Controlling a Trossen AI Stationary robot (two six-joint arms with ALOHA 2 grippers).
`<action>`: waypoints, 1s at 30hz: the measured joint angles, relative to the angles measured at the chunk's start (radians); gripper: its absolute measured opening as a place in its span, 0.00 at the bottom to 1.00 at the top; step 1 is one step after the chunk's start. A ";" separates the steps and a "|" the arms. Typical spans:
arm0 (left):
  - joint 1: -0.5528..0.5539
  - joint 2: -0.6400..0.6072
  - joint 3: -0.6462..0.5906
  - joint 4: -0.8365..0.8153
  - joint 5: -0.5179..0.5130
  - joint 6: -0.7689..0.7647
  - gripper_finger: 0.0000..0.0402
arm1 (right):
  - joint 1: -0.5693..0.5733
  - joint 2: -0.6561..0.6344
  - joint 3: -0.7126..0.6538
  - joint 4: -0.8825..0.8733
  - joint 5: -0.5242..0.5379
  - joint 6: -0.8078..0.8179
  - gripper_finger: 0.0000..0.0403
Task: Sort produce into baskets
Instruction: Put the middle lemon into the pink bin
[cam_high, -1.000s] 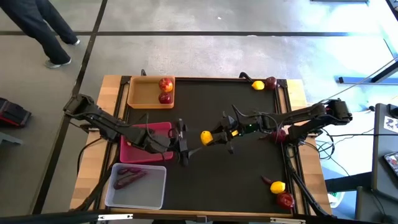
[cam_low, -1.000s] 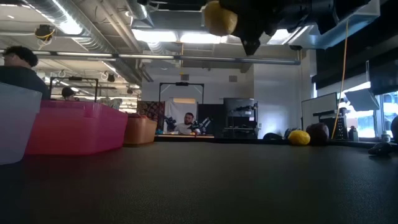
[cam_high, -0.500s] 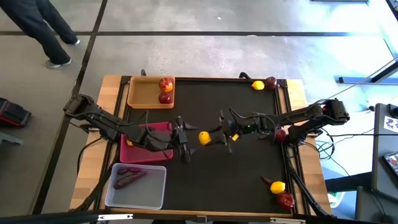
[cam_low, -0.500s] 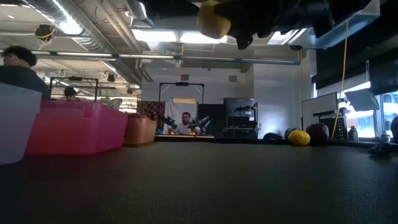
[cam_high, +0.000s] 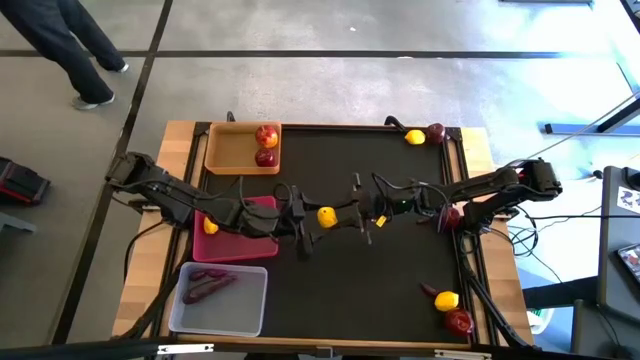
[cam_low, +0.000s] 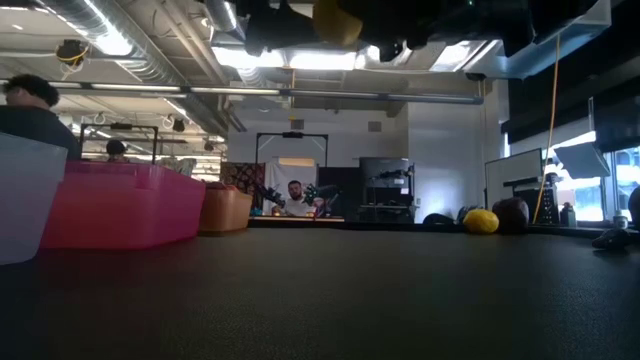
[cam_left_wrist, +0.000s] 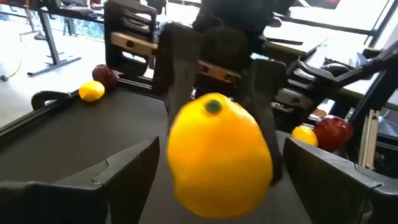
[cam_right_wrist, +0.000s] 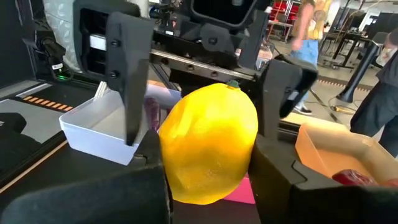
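Observation:
A yellow lemon (cam_high: 326, 215) hangs above the middle of the black table, between my two grippers. My right gripper (cam_high: 341, 216) reaches in from the table's right and is shut on it. My left gripper (cam_high: 311, 216) comes from the left and is open. Its two fingers (cam_right_wrist: 129, 81) stand on either side of the lemon, and I see no touch. To the left stand the wood tray (cam_high: 225, 150) with two apples, the pink tray (cam_high: 255, 205) with a lemon (cam_high: 210, 226), and the translucent tray (cam_high: 240, 300) with purple roots (cam_high: 205, 285). My right gripper pinches the lemon by its two opposite sides (cam_right_wrist: 175, 177) between its two fingers. The fingers come level from the table's right. The lemon is lifted clear of the table, its stem end (cam_left_wrist: 213, 106) toward the left gripper.
A lemon (cam_high: 414, 137) and an apple (cam_high: 436, 132) lie at the far right corner. An apple (cam_high: 450, 215) lies under the right arm. A purple root (cam_high: 428, 290), a lemon (cam_high: 446, 300) and an apple (cam_high: 458, 321) lie near right.
My right gripper has carried the lemon a little toward the table's left and slightly up. My left gripper has moved toward the lemon, and its open fingers now stand around it.

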 joint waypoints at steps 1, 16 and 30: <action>0.001 0.000 0.000 0.007 0.000 0.000 0.83 | 0.000 0.000 0.000 0.002 0.000 0.000 0.28; 0.001 -0.003 0.000 0.049 -0.003 0.022 0.59 | 0.001 0.000 0.000 0.003 -0.003 0.000 0.28; 0.001 -0.004 0.000 0.045 0.000 0.043 0.40 | 0.001 0.000 -0.001 0.011 -0.008 0.028 0.40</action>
